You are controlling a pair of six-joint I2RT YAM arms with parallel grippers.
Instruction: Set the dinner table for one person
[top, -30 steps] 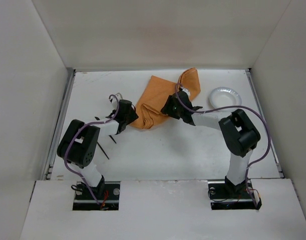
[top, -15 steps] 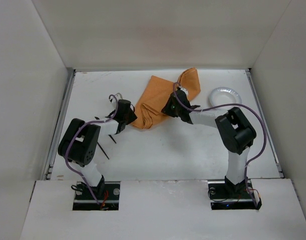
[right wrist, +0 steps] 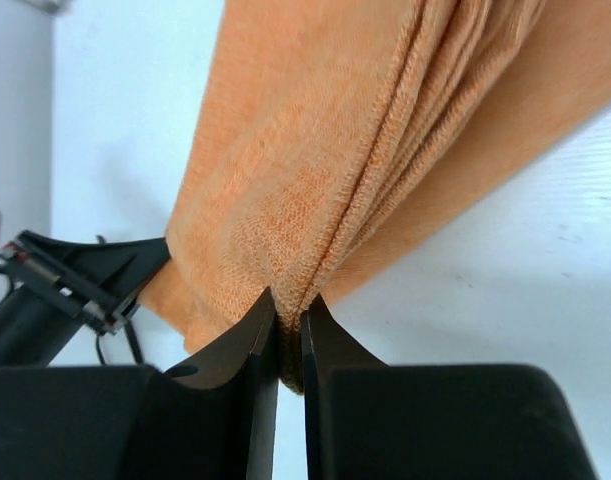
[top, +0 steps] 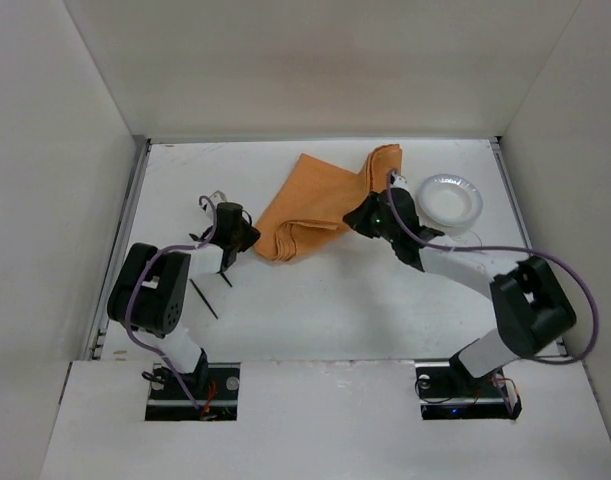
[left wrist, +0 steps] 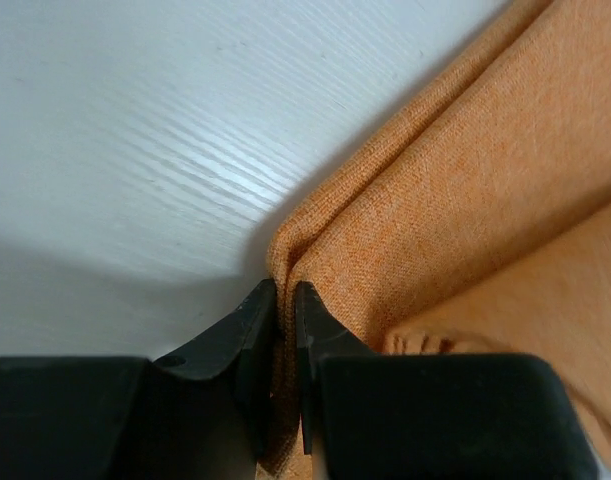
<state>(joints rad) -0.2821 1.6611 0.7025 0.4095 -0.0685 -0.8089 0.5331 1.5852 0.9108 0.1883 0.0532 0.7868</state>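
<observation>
Your left gripper (left wrist: 285, 300) and right gripper (right wrist: 288, 310) each pinch a fold of the bunched orange mat (top: 310, 200), jaws nearly closed, at the far middle of the white dinner table (top: 335, 310), apparently to stretch it flat between them.

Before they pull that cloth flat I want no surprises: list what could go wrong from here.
1. The left hand and the right hand each pinch only a thin folded edge of the cloth; a pull may slip one free.
2. The plate lies close beside the right hand; a swing that way could knock it.
3. The cloth is bunched in folds, so it may land creased on the table.
</observation>
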